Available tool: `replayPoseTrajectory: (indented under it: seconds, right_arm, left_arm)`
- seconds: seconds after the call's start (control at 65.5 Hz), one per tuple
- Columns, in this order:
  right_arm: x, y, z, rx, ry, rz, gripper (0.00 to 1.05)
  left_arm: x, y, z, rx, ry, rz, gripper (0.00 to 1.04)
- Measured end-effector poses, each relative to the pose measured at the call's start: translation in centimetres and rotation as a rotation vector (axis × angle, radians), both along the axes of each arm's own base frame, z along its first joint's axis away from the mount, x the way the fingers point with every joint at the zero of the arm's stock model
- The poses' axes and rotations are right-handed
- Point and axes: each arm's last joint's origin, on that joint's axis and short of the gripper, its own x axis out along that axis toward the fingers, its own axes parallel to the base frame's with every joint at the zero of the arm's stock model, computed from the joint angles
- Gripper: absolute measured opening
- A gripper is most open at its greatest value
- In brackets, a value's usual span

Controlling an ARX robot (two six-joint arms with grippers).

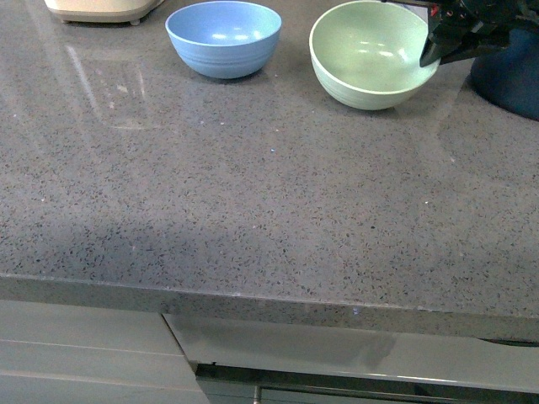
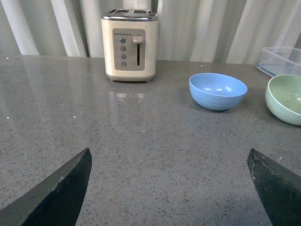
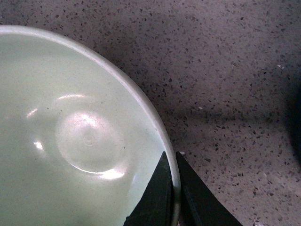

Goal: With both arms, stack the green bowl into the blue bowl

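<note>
**A thin pinch on the rim is risking a slip**

The right claw (image 3: 172, 157) is clenching on the rim of the green bowl (image 1: 370, 55), one finger inside and one outside. It is gripping the side of the bowl that is facing away from the blue bowl (image 1: 223, 38). The blue bowl is standing upright on the tabletop (image 1: 253, 194), and the green one is tilted in the right claw's grip, near it but apart, to the right. The left claw (image 2: 169, 155) is hanging released and wide over bare tabletop, well apart from both bowls, and is holding nothing.

The main danger, as I am judging it, is coming from this grip. It is taking only a thin edge at one point, so in a lift the bowl may be dropping on its free side, turning between the fingers or sliding out. A tilted bowl may be striking the blue bowl's rim and pushing it away, because nothing is steadying that bowl. The dark pot (image 1: 509, 76) is standing just beside the right claw, so a wide swing is risking a knock there. The two bowls are looking equal in size, so an off-centre lowering may be leaving the green one sitting crooked.
</note>
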Motion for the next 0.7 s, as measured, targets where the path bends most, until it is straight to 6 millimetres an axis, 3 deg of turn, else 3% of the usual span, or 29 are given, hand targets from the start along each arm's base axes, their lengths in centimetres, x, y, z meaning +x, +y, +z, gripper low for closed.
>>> replayPoseTrajectory:
  seconds: [0.397, 0.702]
  right_arm:
    - [-0.3, 0.0, 1.3, 0.005, -0.004, 0.014, 0.01]
    - [1.1, 1.9, 6.4, 0.031, -0.113, 0.055, 0.01]
  left_arm:
    - [0.0, 0.0, 0.0, 0.0, 0.0, 0.0, 0.98]
    - [0.0, 0.0, 0.0, 0.0, 0.0, 0.0, 0.98]
